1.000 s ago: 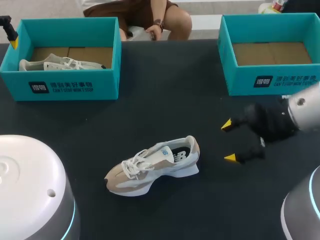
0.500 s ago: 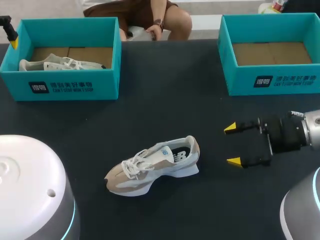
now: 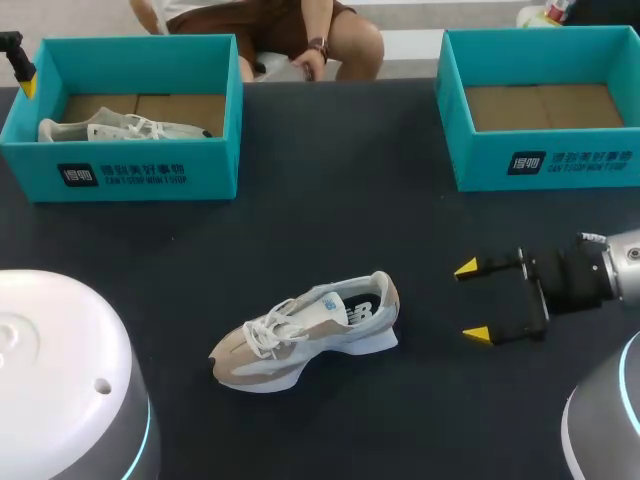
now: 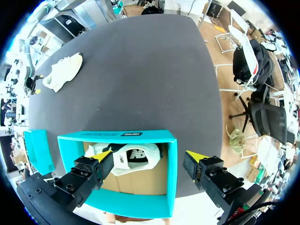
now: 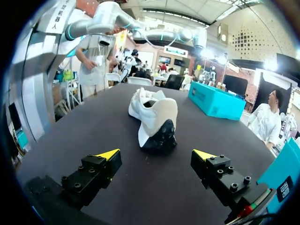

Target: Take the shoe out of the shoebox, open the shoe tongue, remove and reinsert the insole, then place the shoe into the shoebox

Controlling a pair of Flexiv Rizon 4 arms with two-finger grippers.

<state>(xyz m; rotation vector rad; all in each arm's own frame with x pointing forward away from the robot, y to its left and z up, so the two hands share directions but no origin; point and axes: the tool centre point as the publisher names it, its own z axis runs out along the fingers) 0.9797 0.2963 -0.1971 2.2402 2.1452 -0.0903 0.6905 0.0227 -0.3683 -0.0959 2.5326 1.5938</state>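
The dark table point(image 3: 330, 180) carries a teal shoebox point(image 3: 130, 175) at ten o'clock, with a pale shoe point(image 3: 120, 128) inside, and a second shoebox point(image 3: 540, 165) at two o'clock. The beige shoe point(image 3: 305, 330) stands on its sole near six o'clock, toe toward eight. At its three o'clock, apart from it, the right gripper point(image 3: 472, 301) has its fingers spread, holding nothing. The left gripper point(image 4: 149, 155) hangs over the ten-o'clock box, fingers apart.

Our right gripper point(image 3: 472, 301) has turned level, pointing straight at the shoe point(image 3: 305, 331), and drawn slightly back from it.
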